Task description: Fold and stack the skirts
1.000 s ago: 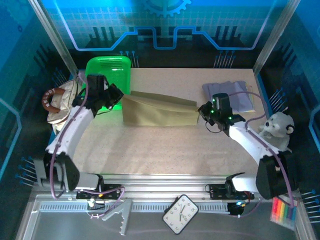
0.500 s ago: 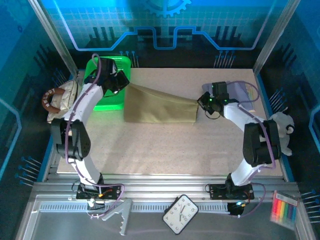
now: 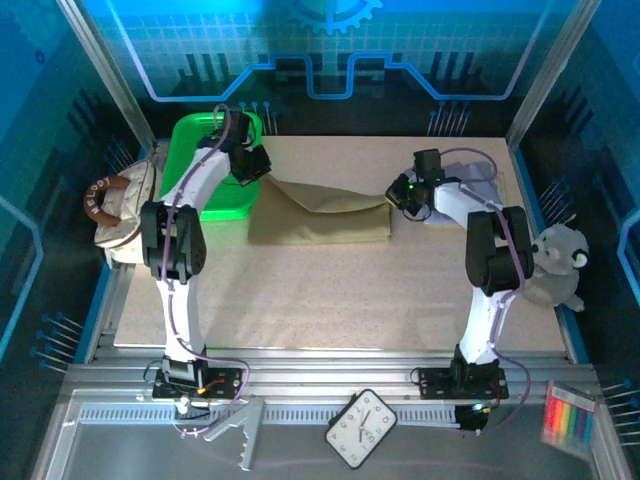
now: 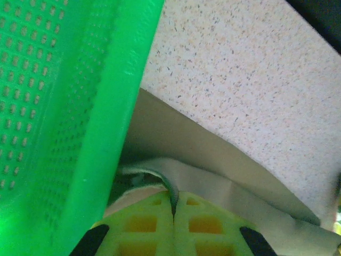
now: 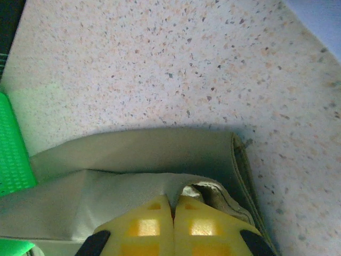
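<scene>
Top view: the khaki skirt [image 3: 318, 218] lies across the far middle of the table [image 3: 330, 290], its far layer raised at both ends. The left tool [image 3: 262, 175] holds the left far corner, just beside the green basket [image 3: 205, 150]. The right tool [image 3: 397, 196] holds the right far corner. From here I cannot tell how the jaws of either stand. The lavender skirt [image 3: 478, 168] lies at the far right of the table, partly behind the right arm. A handbag [image 3: 115, 205] sits off the left edge and a plush toy [image 3: 555, 265] off the right.

Left wrist view: the left tool [image 4: 173, 205] has its yellow pads pressed together, pinching a thin edge of the khaki skirt [image 4: 213, 176]. The basket [image 4: 69, 106] wall stands close on the left and the speckled table [image 4: 256, 80] lies beyond.

Right wrist view: the right tool [image 5: 173, 210] is likewise pressed together, pinching a raised fold of the khaki skirt [image 5: 133, 160] near its hemmed corner. The basket [image 5: 10, 144] shows at the left edge and the lavender skirt [image 5: 322, 16] in the top right corner.
</scene>
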{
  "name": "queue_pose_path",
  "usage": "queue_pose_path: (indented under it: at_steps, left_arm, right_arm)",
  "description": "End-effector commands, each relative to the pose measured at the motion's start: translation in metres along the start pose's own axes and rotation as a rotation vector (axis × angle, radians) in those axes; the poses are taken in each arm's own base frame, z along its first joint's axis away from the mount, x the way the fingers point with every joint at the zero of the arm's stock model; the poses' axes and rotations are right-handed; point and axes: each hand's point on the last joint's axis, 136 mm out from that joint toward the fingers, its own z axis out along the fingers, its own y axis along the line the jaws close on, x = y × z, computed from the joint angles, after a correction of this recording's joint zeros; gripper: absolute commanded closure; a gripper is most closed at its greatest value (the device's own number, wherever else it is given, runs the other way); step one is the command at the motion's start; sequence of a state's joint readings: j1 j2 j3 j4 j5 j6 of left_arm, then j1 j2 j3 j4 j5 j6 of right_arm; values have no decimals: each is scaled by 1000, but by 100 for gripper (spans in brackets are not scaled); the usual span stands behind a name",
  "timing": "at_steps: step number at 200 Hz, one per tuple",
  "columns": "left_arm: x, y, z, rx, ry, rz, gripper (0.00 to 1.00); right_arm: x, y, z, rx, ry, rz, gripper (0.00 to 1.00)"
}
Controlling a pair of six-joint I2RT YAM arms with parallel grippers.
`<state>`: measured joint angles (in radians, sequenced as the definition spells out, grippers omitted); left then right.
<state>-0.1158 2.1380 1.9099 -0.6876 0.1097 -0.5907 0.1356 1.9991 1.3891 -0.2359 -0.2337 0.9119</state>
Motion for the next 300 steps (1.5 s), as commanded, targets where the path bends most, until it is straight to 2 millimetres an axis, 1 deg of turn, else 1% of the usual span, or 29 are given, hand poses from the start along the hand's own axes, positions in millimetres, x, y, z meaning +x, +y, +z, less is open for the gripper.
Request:
queue_pose_path:
  at_steps: [1,18,36,54,66,80,89,98,105,112,117,125,140,154,164,176,190,202,208,216,219,230,249,264,277,291,300]
  left_arm:
    - [20,-2,10,-73,31,65,100]
    - [43,0,26,-99,70,80,100]
    - [74,6,48,-142,131,97,100]
    - [107,17,67,-176,185,86,100]
    - [128,27,74,-195,214,66,100]
    - [150,41,75,-216,244,27,100]
    - [163,50,72,-217,260,-5,100]
    - [173,58,67,-220,268,-37,100]
    - [176,59,59,-208,261,-50,100]
    - [182,65,53,-216,265,-62,100]
    - [182,66,45,-213,259,-65,100]
    - [182,66,34,-209,250,-65,100]
    - [174,62,8,-198,213,-67,100]
    - [165,56,-23,-176,159,-74,100]
    - [160,54,-44,-162,116,-82,100]
    - [161,55,-65,-139,81,-103,100]
    - [165,55,-81,-107,65,-124,100]
    - [167,57,-89,-107,65,-140,100]
    - [165,56,-95,-104,57,-146,100]
    - [160,57,-102,-104,37,-152,100]
    - [159,58,-105,-106,28,-157,100]
    - [151,62,-116,-94,-9,-185,100]
    - [143,65,-129,-43,-42,-225,100]
    - [136,60,-131,-30,-55,-203,100]
    - [127,54,-124,-28,-57,-174,100]
    - [110,45,-114,-30,-72,-137,100]
    - [98,40,-101,-37,-79,-113,100]
  right_arm:
    - [17,-17,15,37,94,-1,100]
    - [32,-32,23,58,133,13,100]
    - [45,-44,26,75,168,13,100]
    - [56,-55,21,101,191,-2,100]
    - [62,-63,14,127,202,-23,100]
    - [68,-74,3,160,211,-45,100]
    - [70,-81,-6,177,207,-57,100]
    - [70,-89,-14,195,200,-61,100]
    - [69,-94,-21,202,194,-59,100]
    - [67,-98,-27,204,188,-55,100]
    - [66,-100,-31,203,184,-50,100]
    - [63,-97,-39,183,173,-53,100]
    - [62,-83,-53,140,163,-74,100]
    - [66,-68,-72,110,148,-91,100]
    - [72,-67,-83,111,138,-93,100]
    - [79,-71,-98,116,116,-81,100]
    - [91,-79,-109,117,107,-54,100]
    - [99,-79,-117,94,104,-38,100]
    - [103,-78,-120,83,104,-35,100]
    - [101,-73,-127,67,87,-32,100]
    - [108,-80,-126,78,98,-21,100]
    - [110,-80,-133,72,83,-11,100]
    - [113,-77,-141,49,64,2,100]
    - [113,-76,-138,30,56,11,100]
    - [106,-73,-131,15,49,18,100]
    - [95,-67,-118,11,50,14,100]
    - [89,-68,-109,28,55,11,100]
